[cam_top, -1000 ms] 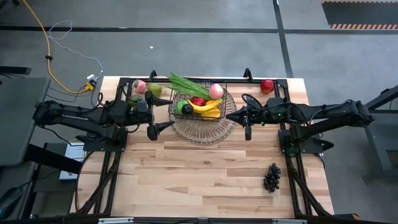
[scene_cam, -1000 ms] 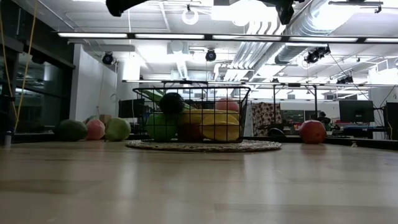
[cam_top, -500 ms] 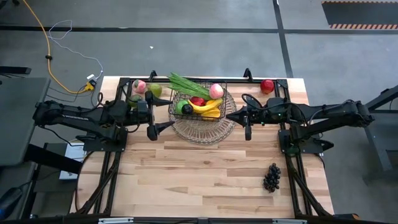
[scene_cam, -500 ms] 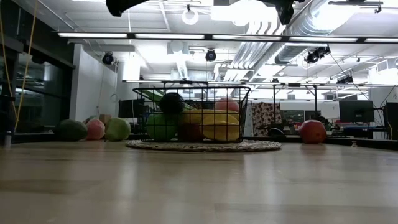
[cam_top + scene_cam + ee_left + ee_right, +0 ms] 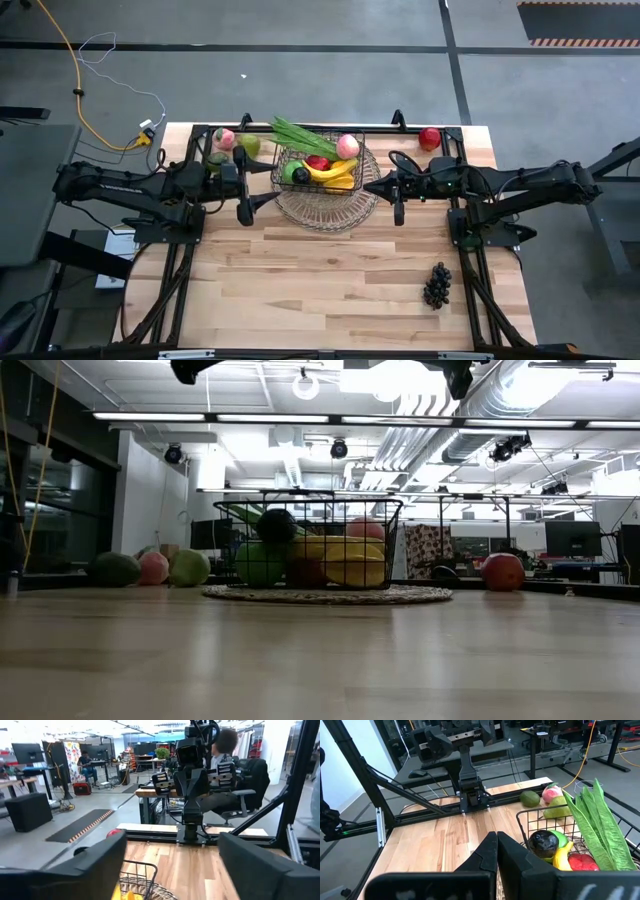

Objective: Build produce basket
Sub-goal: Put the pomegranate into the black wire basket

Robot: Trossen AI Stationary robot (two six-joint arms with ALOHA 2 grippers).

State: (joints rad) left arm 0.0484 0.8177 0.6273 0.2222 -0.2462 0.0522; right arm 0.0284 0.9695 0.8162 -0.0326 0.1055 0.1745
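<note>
Dark wire forms the basket, which sits on a paler round woven mat at the far middle of the worktop. It holds a banana, a pink peach, a red apple, a dark plum and a green leafy bunch. Dark grapes lie well apart, near the right front. The left gripper hangs wide open and empty beside the basket; the right gripper is closed on nothing at the opposite side.
</note>
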